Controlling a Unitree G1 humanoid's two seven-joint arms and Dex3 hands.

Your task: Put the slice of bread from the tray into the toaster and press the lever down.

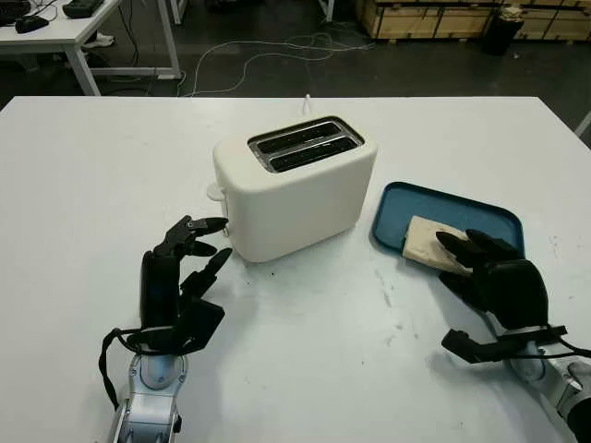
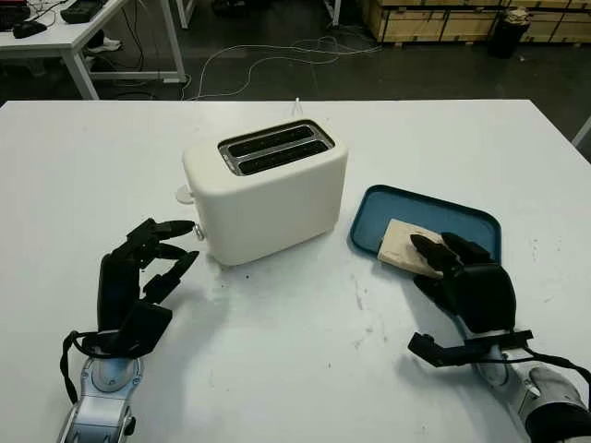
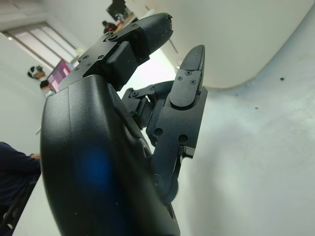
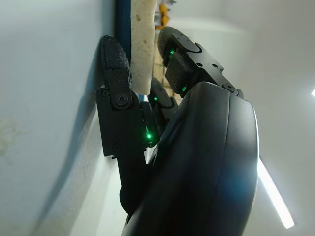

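A cream two-slot toaster [image 1: 295, 198] stands mid-table with its lever [image 1: 215, 192] on the left end. To its right, the slice of bread [image 1: 423, 238] lies at the near edge of the blue tray [image 1: 443, 203]. My right hand [image 1: 471, 249] is over the slice. In the right wrist view the bread [image 4: 143, 44] sits between the thumb [image 4: 115, 64] and an upper finger [image 4: 182, 54], which are still open around it. My left hand [image 1: 217, 240] is open just left of the toaster, with its fingertips [image 1: 208, 224] close below the lever and holding nothing.
A white power cord [image 1: 305, 97] runs off the table's far edge behind the toaster. Beyond the table are another desk [image 1: 65, 32] at the back left and wooden crates [image 1: 443, 18] at the back right. A seated person [image 3: 19, 162] is off to the side.
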